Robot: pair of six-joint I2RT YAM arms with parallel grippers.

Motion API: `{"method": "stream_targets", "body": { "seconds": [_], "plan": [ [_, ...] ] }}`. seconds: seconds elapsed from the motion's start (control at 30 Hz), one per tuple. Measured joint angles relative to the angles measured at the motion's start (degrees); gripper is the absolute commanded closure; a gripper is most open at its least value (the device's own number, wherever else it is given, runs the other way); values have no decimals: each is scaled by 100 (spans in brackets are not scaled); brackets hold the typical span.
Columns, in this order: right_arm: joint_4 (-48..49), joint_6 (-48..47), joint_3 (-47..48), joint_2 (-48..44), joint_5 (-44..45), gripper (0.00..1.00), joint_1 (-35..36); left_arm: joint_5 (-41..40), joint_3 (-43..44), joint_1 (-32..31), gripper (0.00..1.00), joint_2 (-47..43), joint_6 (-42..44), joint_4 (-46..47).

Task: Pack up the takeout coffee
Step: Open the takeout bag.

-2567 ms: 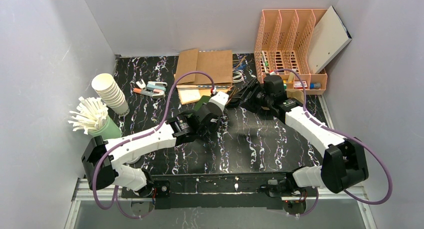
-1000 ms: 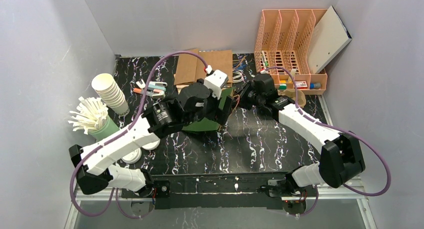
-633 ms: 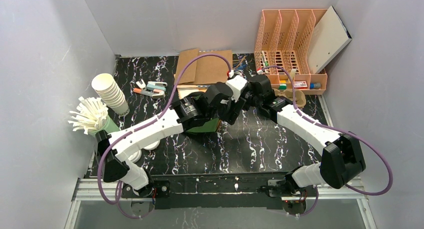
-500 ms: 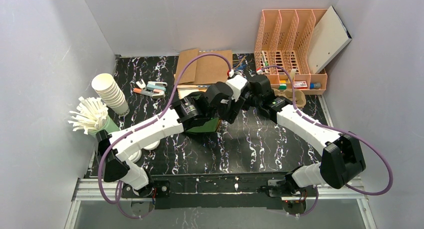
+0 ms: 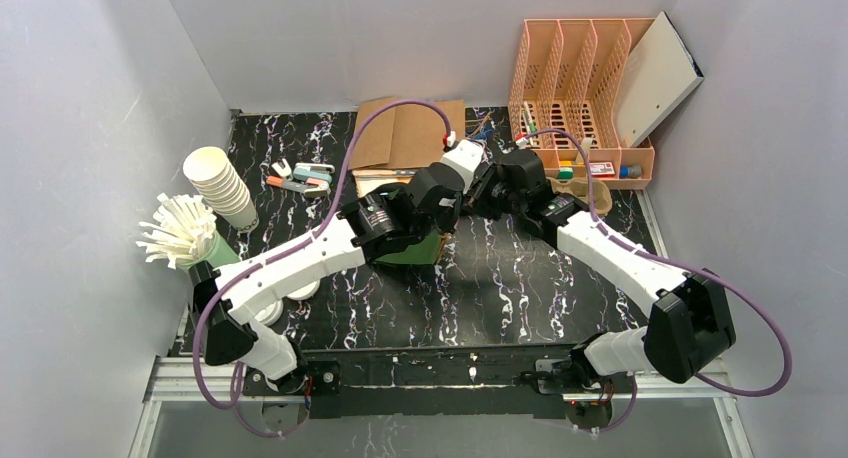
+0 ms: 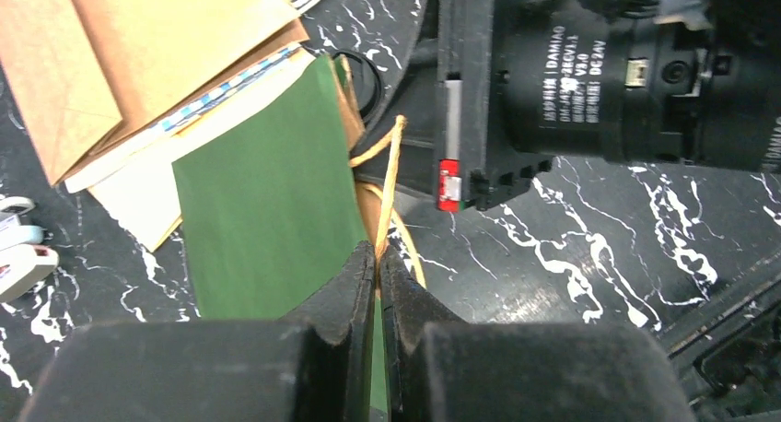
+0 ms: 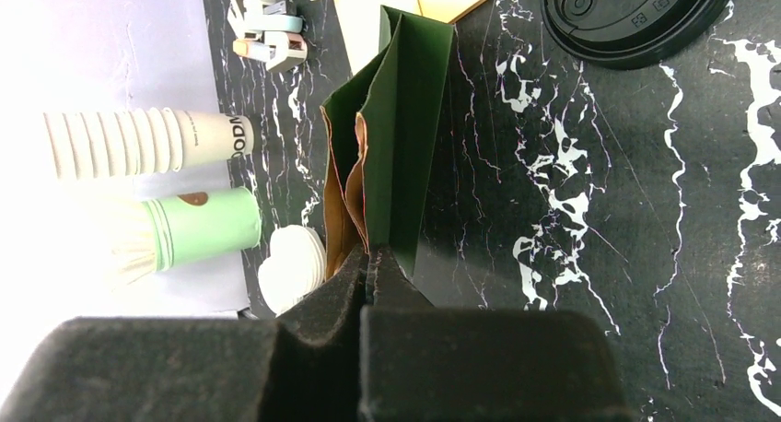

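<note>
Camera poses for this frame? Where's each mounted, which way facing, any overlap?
Top external: above and behind the bases, looking down on the table; left arm and right arm show.
Left wrist: looks past its shut left hand at the green bag; right arm's motor housing in view.
Right wrist: looks past its shut right hand along the bag toward the cup stack.
Shared: all three see the green bag.

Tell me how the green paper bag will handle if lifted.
Likely light and floppy: the green paper bag is thin, creased, nearly flat. Its twine handle, pinched by the left gripper, looks limp, so the bag may swing.
</note>
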Motion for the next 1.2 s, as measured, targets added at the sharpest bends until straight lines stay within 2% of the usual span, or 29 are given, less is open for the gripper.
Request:
{"method": "stream_targets", "body": {
  "seconds": [0.2,0.7,0.9,0.97,1.1,1.2],
  "plan": [
    [-17,-160,0,-76,92,68,0,-409,15,90,100,-138,33,-146],
    [24,-1062,-299,-374,83,37,0,-813,232,188,100,-326,367,-361],
    [44,-1620,-424,-649,-352,22,0,-811,271,190,100,-407,522,-372],
    [59,-1731,-422,-741,-560,21,0,-811,271,190,100,-450,566,-365],
    [-42,-1888,-341,-811,-1034,28,0,-811,302,190,100,-492,649,-321],
    [-214,-1956,-219,-804,-1316,29,2,-817,302,190,100,-498,702,-275]
  ]
}}
